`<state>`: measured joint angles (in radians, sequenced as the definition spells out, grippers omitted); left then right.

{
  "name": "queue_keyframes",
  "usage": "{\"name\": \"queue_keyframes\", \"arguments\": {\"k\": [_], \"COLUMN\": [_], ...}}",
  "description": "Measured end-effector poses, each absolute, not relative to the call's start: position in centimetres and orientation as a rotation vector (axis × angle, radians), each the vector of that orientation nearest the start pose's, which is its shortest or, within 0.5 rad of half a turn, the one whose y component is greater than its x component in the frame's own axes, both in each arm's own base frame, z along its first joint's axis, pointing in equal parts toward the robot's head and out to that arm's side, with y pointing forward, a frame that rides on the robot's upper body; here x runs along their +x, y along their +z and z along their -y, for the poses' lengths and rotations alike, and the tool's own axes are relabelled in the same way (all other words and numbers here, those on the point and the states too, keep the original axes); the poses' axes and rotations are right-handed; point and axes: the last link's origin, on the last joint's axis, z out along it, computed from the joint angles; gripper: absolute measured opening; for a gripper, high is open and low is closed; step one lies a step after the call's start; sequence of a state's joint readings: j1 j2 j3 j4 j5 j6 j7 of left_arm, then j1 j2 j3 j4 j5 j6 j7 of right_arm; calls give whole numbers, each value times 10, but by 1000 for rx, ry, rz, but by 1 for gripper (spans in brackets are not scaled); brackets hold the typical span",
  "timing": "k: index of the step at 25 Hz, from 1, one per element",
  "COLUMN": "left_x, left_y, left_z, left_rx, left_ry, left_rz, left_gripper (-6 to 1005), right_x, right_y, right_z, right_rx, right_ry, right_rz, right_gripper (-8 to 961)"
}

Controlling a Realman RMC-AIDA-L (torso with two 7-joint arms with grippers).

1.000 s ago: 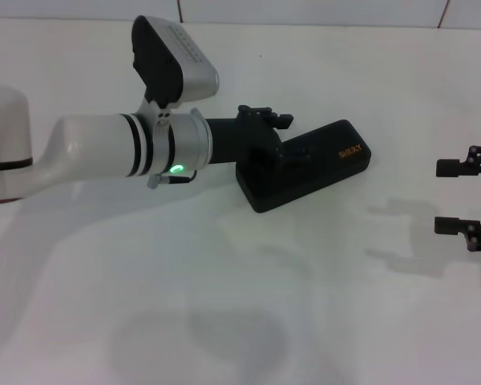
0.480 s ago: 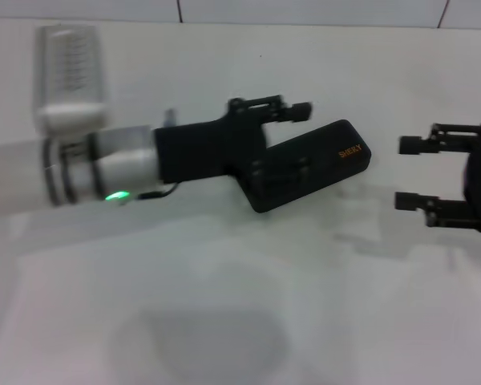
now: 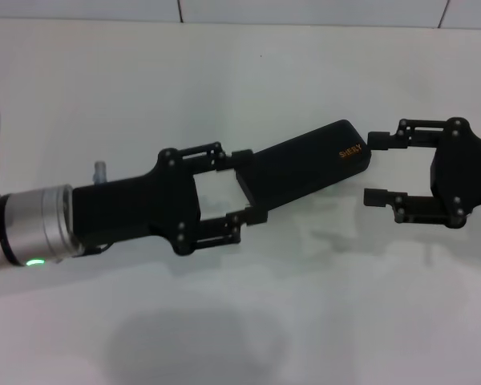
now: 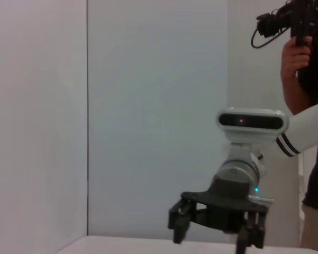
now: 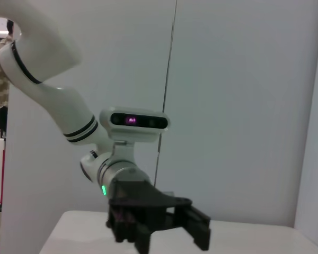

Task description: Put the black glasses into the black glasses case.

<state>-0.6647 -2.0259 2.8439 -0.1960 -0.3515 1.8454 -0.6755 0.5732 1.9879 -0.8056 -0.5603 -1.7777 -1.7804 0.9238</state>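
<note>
The black glasses case [image 3: 305,164] lies closed and slantwise on the white table [image 3: 224,72], with orange lettering near its right end. The black glasses are not in view. My left gripper [image 3: 248,186] is open, and its fingertips [image 3: 242,157] are well above the case's left end. My right gripper [image 3: 375,167] is open just right of the case, with its fingertips well above the table. The left wrist view shows the right gripper [image 4: 212,241] from afar. The right wrist view shows the left gripper [image 5: 169,238] from afar. Neither wrist view shows the case.
A white tiled wall edge [image 3: 305,12] runs along the table's far side. A person holding a camera [image 4: 307,53] stands behind the right arm in the left wrist view.
My left arm has turned and drawn back to the left and nearer, so its open fingers now hover high above the case's left end. My right gripper has moved left, high above the table, towards the case's right end.
</note>
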Motion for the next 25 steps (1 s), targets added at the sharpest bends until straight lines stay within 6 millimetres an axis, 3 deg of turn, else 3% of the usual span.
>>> {"name": "queue_keyframes", "arguments": {"k": [8, 25], "left_x": [-248, -243], "left_y": [-32, -40], "left_z": [-279, -280], "left_rx": [-2757, -2755], "left_ry": [-1120, -1129], "left_rz": [45, 69], "left_gripper": [680, 679], "right_x": [224, 235], "right_y": [9, -3], "right_z": [-327, -314], "right_rx": [-2775, -2816], "right_ry": [907, 850], "right_rz": [153, 249], "right_gripper": [635, 635]}}
